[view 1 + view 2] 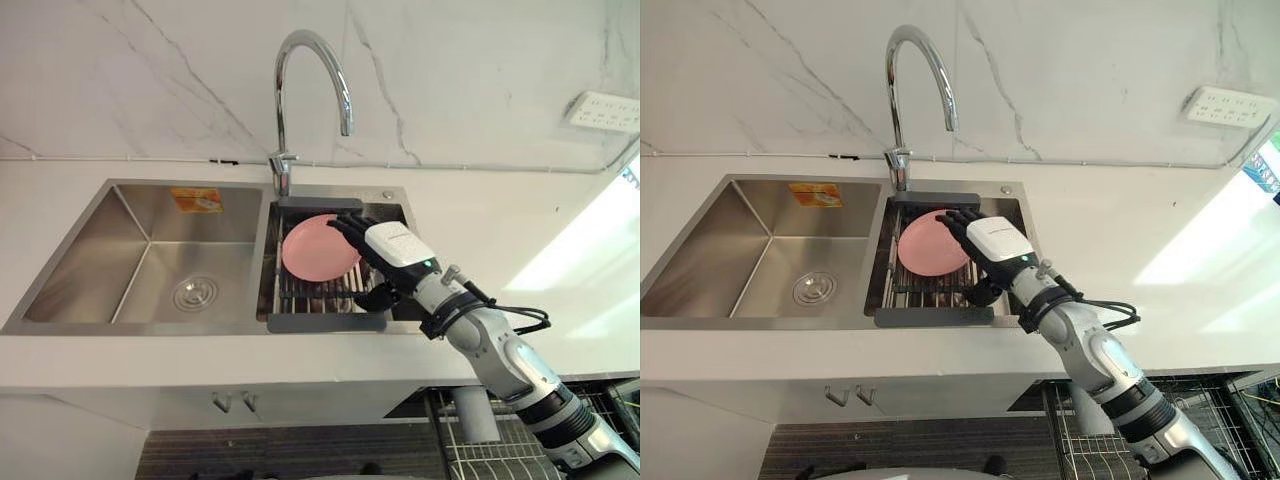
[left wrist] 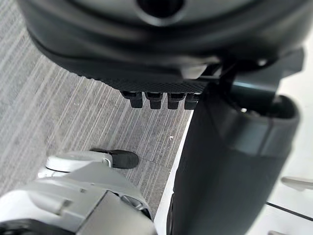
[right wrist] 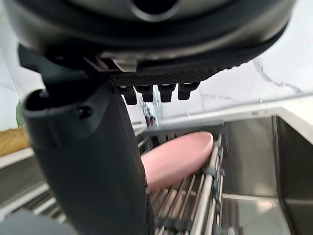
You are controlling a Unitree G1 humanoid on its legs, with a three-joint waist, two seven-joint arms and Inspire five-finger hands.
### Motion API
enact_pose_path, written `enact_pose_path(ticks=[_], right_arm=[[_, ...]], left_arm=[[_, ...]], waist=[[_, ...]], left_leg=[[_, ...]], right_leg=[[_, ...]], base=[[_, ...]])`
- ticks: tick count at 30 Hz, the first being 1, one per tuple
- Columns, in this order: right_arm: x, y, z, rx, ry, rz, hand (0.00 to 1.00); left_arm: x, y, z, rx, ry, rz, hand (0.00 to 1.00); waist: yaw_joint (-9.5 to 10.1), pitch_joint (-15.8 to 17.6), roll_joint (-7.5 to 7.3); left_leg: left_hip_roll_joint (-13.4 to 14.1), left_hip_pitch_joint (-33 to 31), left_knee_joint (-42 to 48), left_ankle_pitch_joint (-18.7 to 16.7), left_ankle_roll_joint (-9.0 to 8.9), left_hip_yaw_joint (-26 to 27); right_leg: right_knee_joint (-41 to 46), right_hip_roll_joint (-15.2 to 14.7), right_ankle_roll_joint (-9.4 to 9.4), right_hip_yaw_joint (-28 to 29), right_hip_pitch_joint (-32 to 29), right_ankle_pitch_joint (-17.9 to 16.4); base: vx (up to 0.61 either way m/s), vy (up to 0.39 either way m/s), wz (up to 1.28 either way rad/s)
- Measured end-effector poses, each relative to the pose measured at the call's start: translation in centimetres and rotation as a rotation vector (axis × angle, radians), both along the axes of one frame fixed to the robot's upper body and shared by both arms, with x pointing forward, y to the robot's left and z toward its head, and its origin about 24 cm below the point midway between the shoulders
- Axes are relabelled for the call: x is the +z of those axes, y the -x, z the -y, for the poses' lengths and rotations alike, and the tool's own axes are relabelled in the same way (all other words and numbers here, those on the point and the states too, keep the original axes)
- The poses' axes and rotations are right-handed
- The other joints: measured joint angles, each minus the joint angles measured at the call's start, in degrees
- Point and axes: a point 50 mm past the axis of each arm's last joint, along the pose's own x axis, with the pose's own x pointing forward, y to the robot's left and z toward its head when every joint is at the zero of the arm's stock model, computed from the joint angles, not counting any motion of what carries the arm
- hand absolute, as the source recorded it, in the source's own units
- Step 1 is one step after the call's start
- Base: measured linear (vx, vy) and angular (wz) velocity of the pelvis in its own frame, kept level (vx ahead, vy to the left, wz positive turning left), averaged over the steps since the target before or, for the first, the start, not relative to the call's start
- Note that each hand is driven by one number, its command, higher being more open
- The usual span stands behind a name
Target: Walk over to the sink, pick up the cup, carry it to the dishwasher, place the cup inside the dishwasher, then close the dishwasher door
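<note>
Right robot hand [image 1: 398, 246], fingers [image 1: 347, 226] apparently straight, at edge of pink plate [image 1: 312, 250].

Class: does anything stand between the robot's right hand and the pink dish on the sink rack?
Nothing visible does: the open right hand is right beside the pink dish, above the rack.

White counter [image 1: 480, 215] with sink [image 1: 150, 260], whose rack [image 1: 325, 322] bears a pink plate [image 1: 312, 250].

Head views down onto the sink [image 1: 120, 245]; right wrist close over its rack [image 3: 198, 203]; left wrist toward floor [image 2: 58, 98].
</note>
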Motion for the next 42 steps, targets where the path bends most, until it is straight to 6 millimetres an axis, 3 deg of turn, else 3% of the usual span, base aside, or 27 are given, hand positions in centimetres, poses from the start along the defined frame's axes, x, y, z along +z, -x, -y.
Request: enact_pose_path(ticks=[6,21,24,25,34,42], right_arm=[[-0.3,-1.4,-0.5,0.008,0.082,0.008,1.00],[-4.6,-3.9,0.1,-0.099,0.216,-0.056,1.00],[-4.6,-4.0,0.0,-0.100,0.224,-0.035,1.00],[-4.6,-4.1,-0.1,-0.104,0.227,-0.026,0.00],[-5.7,-4.3,-0.6,-0.078,0.342,0.051,0.00],[-6.1,-4.2,-1.1,-0.060,0.336,0.151,0.00]], left_arm=[[-0.3,0.2,0.1,0.005,0.006,-0.023,1.00],[-0.2,-0.1,-0.5,0.040,-0.002,-0.015,1.00],[-0.2,0.1,-0.5,0.041,-0.004,-0.019,1.00],[-0.2,0.0,-0.5,0.041,-0.004,-0.018,1.00],[-0.1,-0.7,-0.5,0.035,-0.005,0.004,1.00],[0.0,-0.8,-0.8,0.058,-0.011,0.019,1.00]], waist=[[-0.05,-0.3,0.04],[1.40,-0.6,0.02],[1.49,-0.4,0.05],[1.50,-0.2,-0.02],[1.63,0.7,-0.36],[2.27,2.0,-0.33]], left_leg=[[0.2,-0.1,0.3,0.0,-0.14,-0.1],[-0.4,-0.7,0.3,0.5,-0.09,-3.1],[-0.4,-0.7,0.3,0.5,-0.08,-3.3],[-0.4,-0.7,0.3,0.5,-0.07,-3.4],[-0.4,-0.7,0.2,0.8,-0.22,-3.8],[-0.4,-0.9,0.1,1.0,-0.06,-4.1]], right_leg=[[0.0,0.1,-0.19,-0.1,0.0,0.1],[0.0,-0.6,-0.10,-3.3,1.2,0.0],[0.0,-0.7,-0.09,-3.4,1.2,0.0],[0.0,-0.7,-0.09,-3.4,1.3,0.0],[0.0,-0.7,-0.04,-4.0,1.5,-0.1],[0.0,-0.8,-0.14,-4.3,1.5,-0.1]], base=[[0.00,-0.001,0.01],[-0.01,0.004,0.10],[0.00,0.001,0.02],[-0.01,0.004,0.03],[-0.01,0.001,0.01],[0.01,0.003,0.02]])
